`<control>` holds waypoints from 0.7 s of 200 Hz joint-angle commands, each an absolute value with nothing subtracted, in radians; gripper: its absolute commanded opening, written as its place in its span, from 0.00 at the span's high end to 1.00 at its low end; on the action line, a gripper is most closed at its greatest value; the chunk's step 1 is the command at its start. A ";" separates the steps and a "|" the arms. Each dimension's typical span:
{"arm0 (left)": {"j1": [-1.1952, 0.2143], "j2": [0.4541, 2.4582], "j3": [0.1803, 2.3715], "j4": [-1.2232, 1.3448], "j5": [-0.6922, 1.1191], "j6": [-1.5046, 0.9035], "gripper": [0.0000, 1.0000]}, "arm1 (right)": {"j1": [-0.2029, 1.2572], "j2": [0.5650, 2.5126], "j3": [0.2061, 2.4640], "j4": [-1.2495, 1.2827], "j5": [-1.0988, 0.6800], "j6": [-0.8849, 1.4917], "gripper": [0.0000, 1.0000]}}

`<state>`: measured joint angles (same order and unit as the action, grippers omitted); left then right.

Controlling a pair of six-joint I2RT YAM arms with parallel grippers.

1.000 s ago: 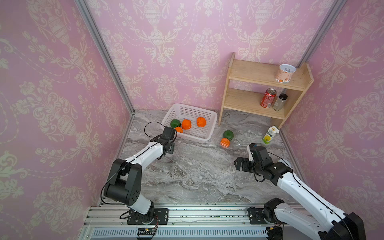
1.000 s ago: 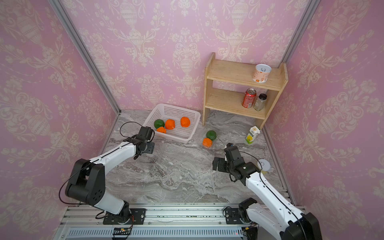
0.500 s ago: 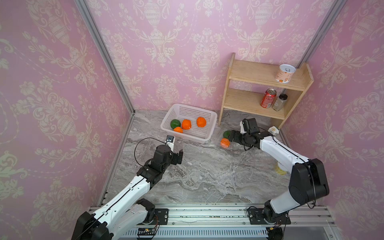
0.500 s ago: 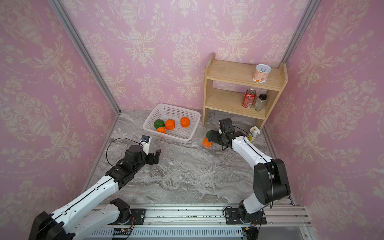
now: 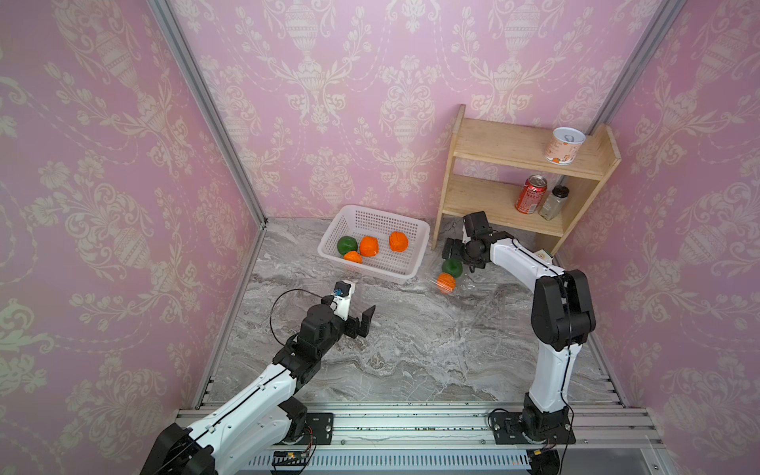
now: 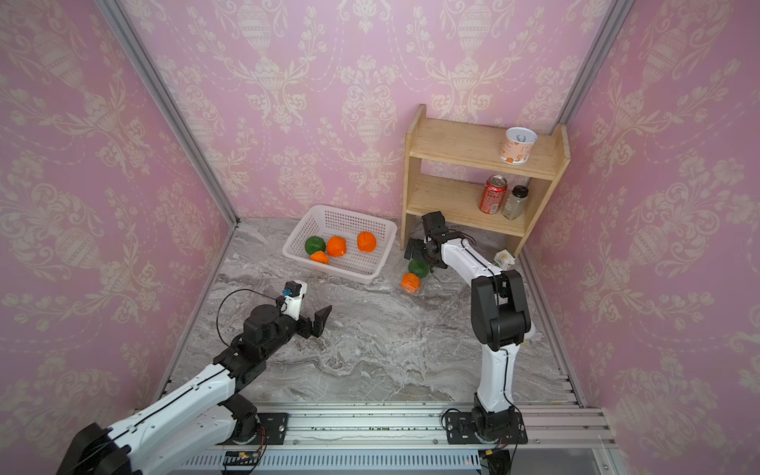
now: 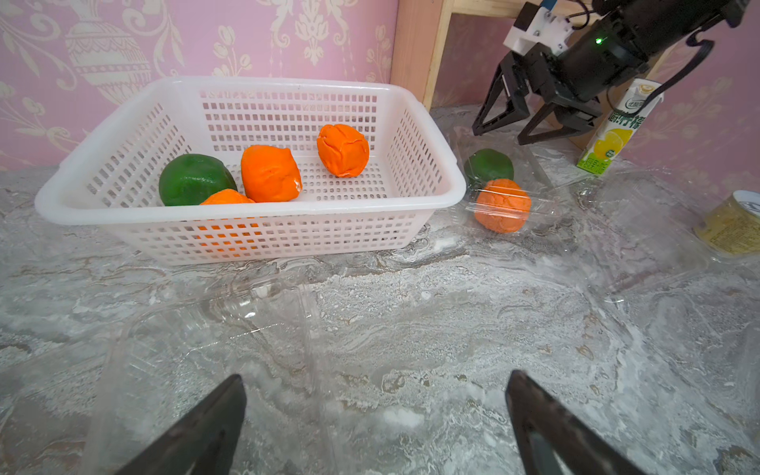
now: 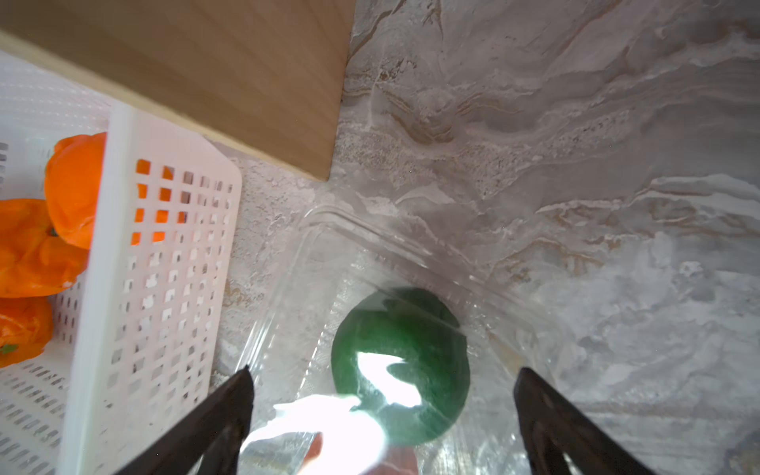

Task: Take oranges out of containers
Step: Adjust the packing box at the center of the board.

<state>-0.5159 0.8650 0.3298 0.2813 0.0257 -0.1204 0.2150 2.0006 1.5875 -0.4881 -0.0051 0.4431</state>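
Grey marble table [image 5: 411,362], pink patterned walls [image 5: 329,103]. Near the table's far edge a green orange [image 8: 432,329] lies in a clear container [image 8: 329,218], just ahead of the right jaws, which are spread wide and empty. The left jaws are likewise wide and empty, well apart from it.

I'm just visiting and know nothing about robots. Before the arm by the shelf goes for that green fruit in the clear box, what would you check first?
1. Right gripper open: ok.
2. Right gripper lined up over the green orange: ok, the fruit shows between its jaws in the right wrist view.
3. Container lid out of the way: cannot tell; clear plastic and glare seem to lie over the fruit.
4. Basket clear of that gripper: looks ok, a gap shows in the left wrist view.
5. Left gripper open, empty, away from that container: ok.
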 commanded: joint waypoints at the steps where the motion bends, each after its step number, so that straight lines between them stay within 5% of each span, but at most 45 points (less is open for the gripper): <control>1: -0.525 0.851 0.300 0.343 0.059 -0.097 0.01 | 0.207 2.029 1.625 -0.547 0.041 0.411 0.01; 140: -0.525 0.824 0.269 0.341 0.024 -0.099 0.01 | 0.327 1.906 1.413 -0.535 0.094 0.433 0.05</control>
